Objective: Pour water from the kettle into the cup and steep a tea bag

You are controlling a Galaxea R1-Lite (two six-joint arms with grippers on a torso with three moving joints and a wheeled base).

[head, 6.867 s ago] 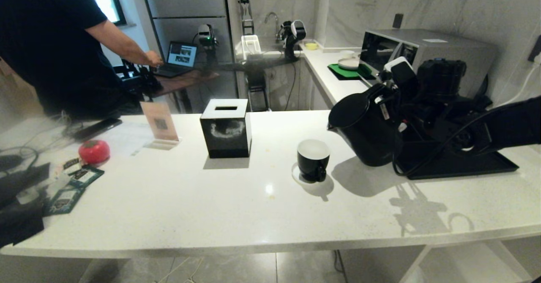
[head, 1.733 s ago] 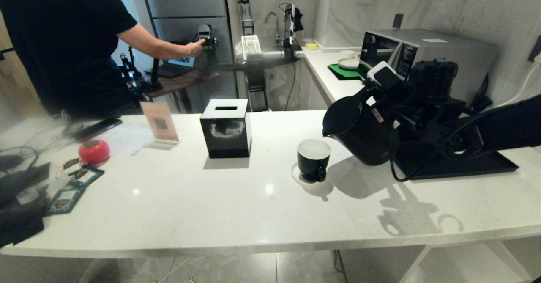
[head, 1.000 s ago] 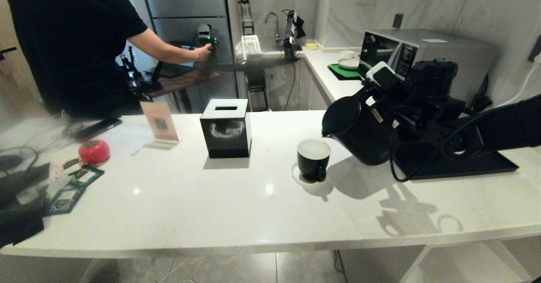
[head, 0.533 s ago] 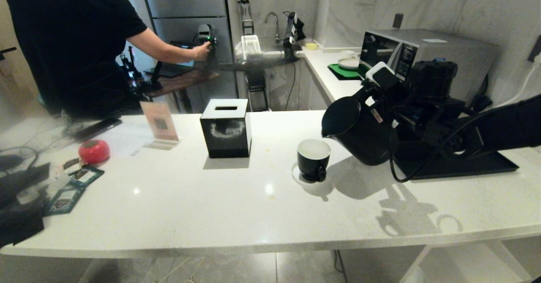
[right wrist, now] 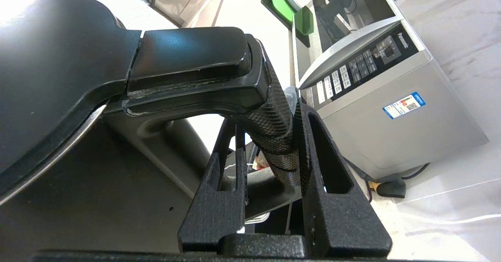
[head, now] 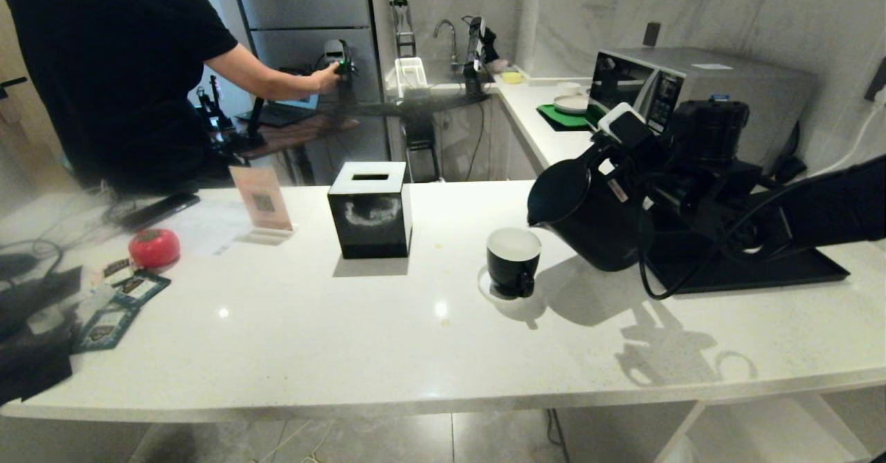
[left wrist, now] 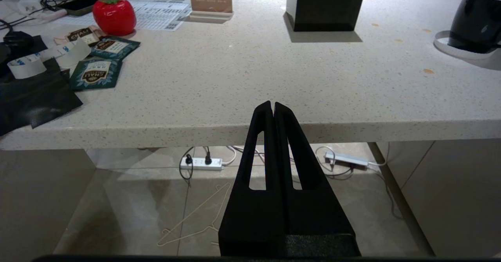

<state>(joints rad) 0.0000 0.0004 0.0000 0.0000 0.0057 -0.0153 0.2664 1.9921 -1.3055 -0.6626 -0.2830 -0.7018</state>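
Tilting matte-black kettle (head: 588, 221) toward cup (head: 512, 261); right gripper (right wrist: 270, 136) fingers pinching handle; left gripper (left wrist: 273, 107) fingers pressed together.

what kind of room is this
Most likely a home or office kitchen: a sink tap at the back, a microwave oven on the side counter, and a white stone counter in front.

Right arm (head: 837, 207): matte black housing, boxy black wrist block, one loose black cable (head: 647, 269) looping under it. White rectangular module with dark face (head: 623, 122) mounted on top near wrist. Right gripper (right wrist: 270, 152): two black, rough-textured wedge fingers (right wrist: 332, 199), each with a long slot. Left gripper (left wrist: 273, 107): same black slotted wedge fingers, smoother finish, tapering to narrow tips.
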